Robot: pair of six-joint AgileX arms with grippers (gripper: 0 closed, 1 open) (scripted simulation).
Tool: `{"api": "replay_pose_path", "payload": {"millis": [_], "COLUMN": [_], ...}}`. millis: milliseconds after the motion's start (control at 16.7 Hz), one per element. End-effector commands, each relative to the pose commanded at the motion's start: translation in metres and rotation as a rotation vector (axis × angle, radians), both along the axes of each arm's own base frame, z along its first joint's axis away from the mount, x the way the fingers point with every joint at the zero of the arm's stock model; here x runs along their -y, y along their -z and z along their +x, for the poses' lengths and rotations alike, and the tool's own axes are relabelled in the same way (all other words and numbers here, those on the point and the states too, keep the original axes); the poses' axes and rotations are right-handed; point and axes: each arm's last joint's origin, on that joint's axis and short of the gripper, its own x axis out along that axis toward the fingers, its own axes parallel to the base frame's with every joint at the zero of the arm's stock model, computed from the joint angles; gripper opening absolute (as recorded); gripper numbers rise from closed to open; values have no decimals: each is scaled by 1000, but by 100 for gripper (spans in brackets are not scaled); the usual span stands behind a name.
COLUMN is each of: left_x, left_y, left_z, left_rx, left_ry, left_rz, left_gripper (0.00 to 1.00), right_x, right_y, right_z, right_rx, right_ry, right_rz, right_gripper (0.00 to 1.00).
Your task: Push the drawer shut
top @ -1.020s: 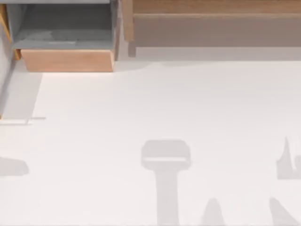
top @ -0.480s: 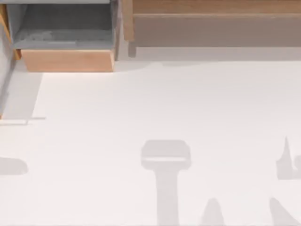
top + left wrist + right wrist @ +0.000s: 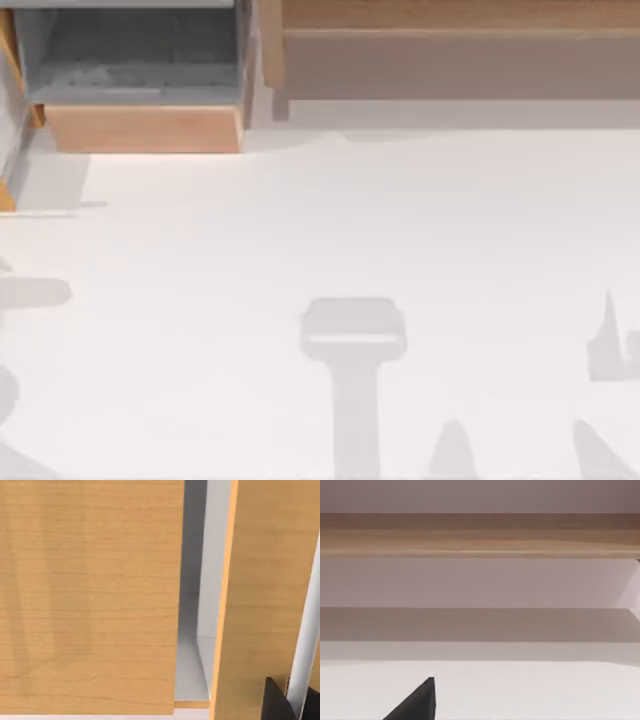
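Observation:
The drawer (image 3: 140, 128) stands pulled out at the table's back left, showing its light wooden front and its grey inside (image 3: 140, 55). In the left wrist view a broad wooden panel (image 3: 90, 595) is very close, with a narrow grey gap (image 3: 192, 630) beside it and a second wooden board (image 3: 265, 580) past the gap. A dark part of my left gripper (image 3: 277, 705) juts in at that picture's corner. A dark part of my right gripper (image 3: 417, 702) shows above the white table, facing the long wooden unit (image 3: 480, 535).
A long wooden cabinet (image 3: 450, 40) runs along the back to the right of the drawer. A thin wooden edge (image 3: 6, 195) sits at the far left. The white table (image 3: 350, 220) carries arm shadows along its front and left side.
The wooden edge and the shadows at the far left have shifted toward the back, closer to the drawer. The drawer and the right-side shadows have not moved.

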Motion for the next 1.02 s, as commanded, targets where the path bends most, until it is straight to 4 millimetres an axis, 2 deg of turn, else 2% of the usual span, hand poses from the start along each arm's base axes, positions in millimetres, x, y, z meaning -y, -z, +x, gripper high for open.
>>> {"api": "replay_pose_path", "payload": {"millis": [360, 720, 840, 1020], "left_x": [-2, -2, 0, -2], "left_y": [2, 1, 2, 2], "left_z": [3, 56, 62, 60], "left_rx": [-9, -2, -8, -11], "left_ry": [-7, -8, -6, -11], "left_rz": [-7, -4, -6, -8], "left_gripper": [0, 0, 0, 0], "right_x": [0, 0, 0, 0], "right_y": [0, 0, 0, 0], "right_z": [0, 0, 0, 0], "right_rx": [0, 0, 0, 0], "right_ry": [0, 0, 0, 0], "right_rz": [0, 0, 0, 0], "right_gripper": [100, 100, 100, 100]}}
